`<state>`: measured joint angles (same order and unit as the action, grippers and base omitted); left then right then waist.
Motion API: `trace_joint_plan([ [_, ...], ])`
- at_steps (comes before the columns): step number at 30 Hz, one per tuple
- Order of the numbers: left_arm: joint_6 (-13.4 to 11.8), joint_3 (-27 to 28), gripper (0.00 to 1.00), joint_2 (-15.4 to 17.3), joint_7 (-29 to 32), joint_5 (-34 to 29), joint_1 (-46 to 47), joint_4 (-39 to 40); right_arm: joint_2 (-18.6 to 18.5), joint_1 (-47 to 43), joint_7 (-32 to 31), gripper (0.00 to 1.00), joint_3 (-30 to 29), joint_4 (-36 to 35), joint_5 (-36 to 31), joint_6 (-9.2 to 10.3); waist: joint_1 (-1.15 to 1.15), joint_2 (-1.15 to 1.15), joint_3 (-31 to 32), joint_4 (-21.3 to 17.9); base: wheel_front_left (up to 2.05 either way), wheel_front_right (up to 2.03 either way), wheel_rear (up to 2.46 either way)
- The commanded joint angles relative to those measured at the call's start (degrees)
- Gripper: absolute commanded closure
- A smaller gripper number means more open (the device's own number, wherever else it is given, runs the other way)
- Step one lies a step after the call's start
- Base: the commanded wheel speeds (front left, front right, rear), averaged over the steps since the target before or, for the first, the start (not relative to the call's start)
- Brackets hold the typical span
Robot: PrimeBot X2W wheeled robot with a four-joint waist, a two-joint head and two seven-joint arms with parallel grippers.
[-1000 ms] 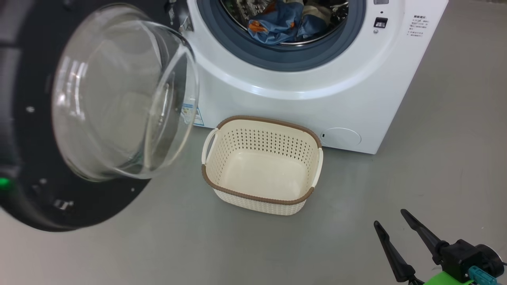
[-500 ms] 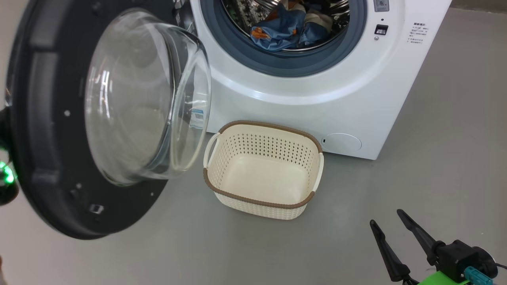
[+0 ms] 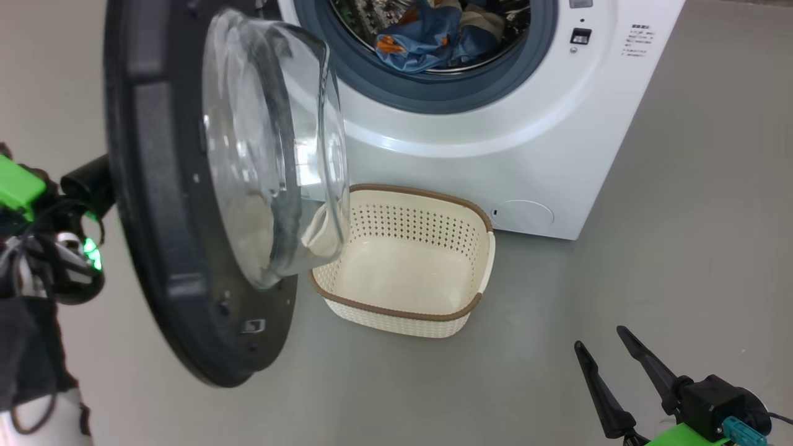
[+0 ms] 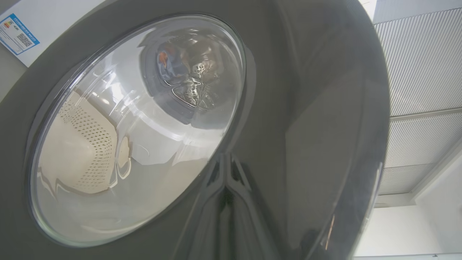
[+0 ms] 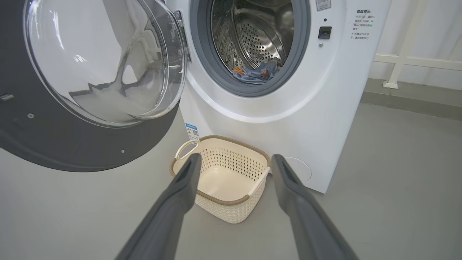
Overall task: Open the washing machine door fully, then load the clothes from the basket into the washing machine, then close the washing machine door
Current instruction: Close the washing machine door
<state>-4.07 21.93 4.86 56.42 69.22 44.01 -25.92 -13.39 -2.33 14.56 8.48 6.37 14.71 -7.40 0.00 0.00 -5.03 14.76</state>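
Door-closing step: left gripper (image 4: 225, 202), fingers pinched together, bears on the outer face of the half-swung washing machine door (image 3: 161, 204); push squarely near the free edge until it latches; clothes (image 3: 427, 37) lie in the drum; right gripper (image 5: 234, 159) spread wide, empty.

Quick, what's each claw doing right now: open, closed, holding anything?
Left claw: closed, holding nothing, tips at the outer face of the washing machine door.
Right claw: open, holding nothing.
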Motion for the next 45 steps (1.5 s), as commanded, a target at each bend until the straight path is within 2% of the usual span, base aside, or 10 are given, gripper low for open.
trace_joint_plan([
  [1,-0.4,0.1,1.00,0.8,0.4,0.2,0.2,3.4,-0.4,1.2,0.4,0.00,1.0,-1.4,0.0,-0.09,0.00,0.00,-0.1,-0.5,0.00,0.00,0.00],
  [6,-1.9,-1.4,1.00,-1.4,-3.1,1.2,-0.8,7.2,-0.1,1.9,0.4,0.00,0.8,-1.1,0.0,-0.09,0.00,0.00,0.0,-1.9,0.00,0.00,0.00],
  [10,-1.7,-3.2,1.00,-1.8,-6.4,1.8,-1.0,6.8,0.2,2.3,0.4,0.00,0.7,-1.1,0.0,-0.09,0.00,0.00,0.2,-2.9,0.00,0.00,0.00],
  [18,0.8,-7.6,1.00,-2.0,-15.5,5.9,0.1,0.6,0.7,2.9,0.4,0.00,1.1,-0.8,0.1,-0.09,0.00,0.00,0.2,-5.3,0.00,0.00,0.00],
  [30,4.1,-11.0,1.00,-2.0,-21.4,10.3,2.5,-7.3,0.7,3.0,0.4,0.00,1.2,-0.4,0.1,-0.09,0.00,0.00,0.7,-9.5,0.00,0.00,0.00],
  [36,7.0,-11.9,1.00,-2.0,-25.0,12.2,4.1,-10.3,0.6,3.2,0.4,0.00,1.3,-0.3,0.1,-0.09,0.00,0.00,0.9,-11.4,0.00,0.00,0.00],
  [45,10.0,-14.8,1.00,-2.0,-30.5,14.2,6.9,-16.1,0.5,3.6,0.4,0.00,1.6,-0.2,0.2,-0.09,0.00,0.00,0.9,-13.4,0.00,0.00,0.00],
])
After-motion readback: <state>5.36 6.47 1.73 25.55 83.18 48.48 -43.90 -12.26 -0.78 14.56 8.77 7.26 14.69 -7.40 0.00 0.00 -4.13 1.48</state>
